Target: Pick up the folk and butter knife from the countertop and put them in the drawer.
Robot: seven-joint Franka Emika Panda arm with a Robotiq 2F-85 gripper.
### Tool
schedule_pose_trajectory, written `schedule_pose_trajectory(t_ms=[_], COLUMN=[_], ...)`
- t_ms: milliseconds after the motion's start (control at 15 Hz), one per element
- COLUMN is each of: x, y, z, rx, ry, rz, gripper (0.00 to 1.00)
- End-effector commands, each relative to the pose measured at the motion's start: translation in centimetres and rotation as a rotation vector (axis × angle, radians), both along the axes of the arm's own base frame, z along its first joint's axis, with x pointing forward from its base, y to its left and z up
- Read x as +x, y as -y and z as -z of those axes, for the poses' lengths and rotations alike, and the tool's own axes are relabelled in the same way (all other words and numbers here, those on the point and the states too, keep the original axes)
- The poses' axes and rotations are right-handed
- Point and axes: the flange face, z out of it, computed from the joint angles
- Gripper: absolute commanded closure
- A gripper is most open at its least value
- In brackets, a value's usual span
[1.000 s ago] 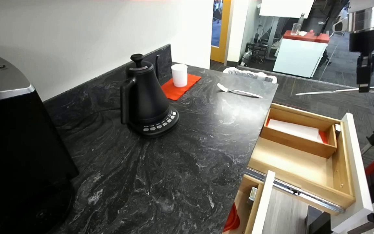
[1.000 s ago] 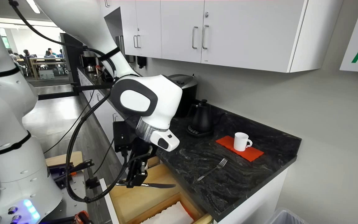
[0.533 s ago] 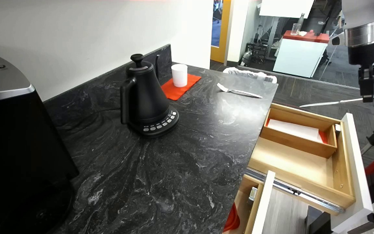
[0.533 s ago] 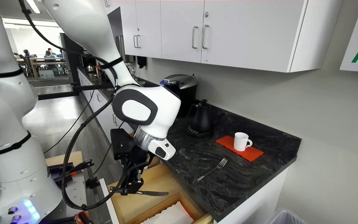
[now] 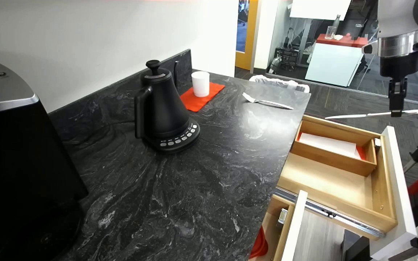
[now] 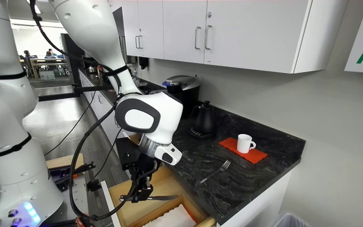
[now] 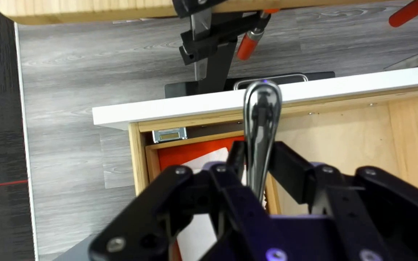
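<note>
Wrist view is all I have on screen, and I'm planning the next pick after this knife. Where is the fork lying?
Observer: The fork lies on the countertop, its handle end toward the edge by the open drawer.
Operator: Anything near it that I might knock?
Observer: A white mug stands on a red napkin close by, both apart from the fork.
Operator: My gripper hides part of the butter knife. Which way does the blade point?
Observer: In an exterior view, the blade points toward the countertop.
</note>
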Motion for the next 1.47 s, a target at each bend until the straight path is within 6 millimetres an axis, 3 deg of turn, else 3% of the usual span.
schedule_pose_trajectory(t_ms=[0, 600, 667, 733, 1200, 1267, 1333, 1400], x=[0.1, 0.9, 0.9, 1.0, 1.1, 1.3, 5.2, 5.7], y=[0.6, 1.0, 1.1, 1.1, 1.2, 1.3, 0.5, 0.3], z=[0.8, 2.4, 2.5, 2.5, 2.6, 2.5, -0.9, -1.4], rx=[-0.016, -0.058, -0.063, -0.064, -0.064, -0.069, -0.071, -0.076], ry=[0.034, 0.135, 0.139, 0.144, 0.215, 0.241, 0.279, 0.301], rz=[-0.034, -0.067, -0.063, -0.066, -0.042, -0.051, -0.040, -0.054], gripper=[0.91, 0.91, 0.56, 0.48, 0.04, 0.02, 0.00, 0.00])
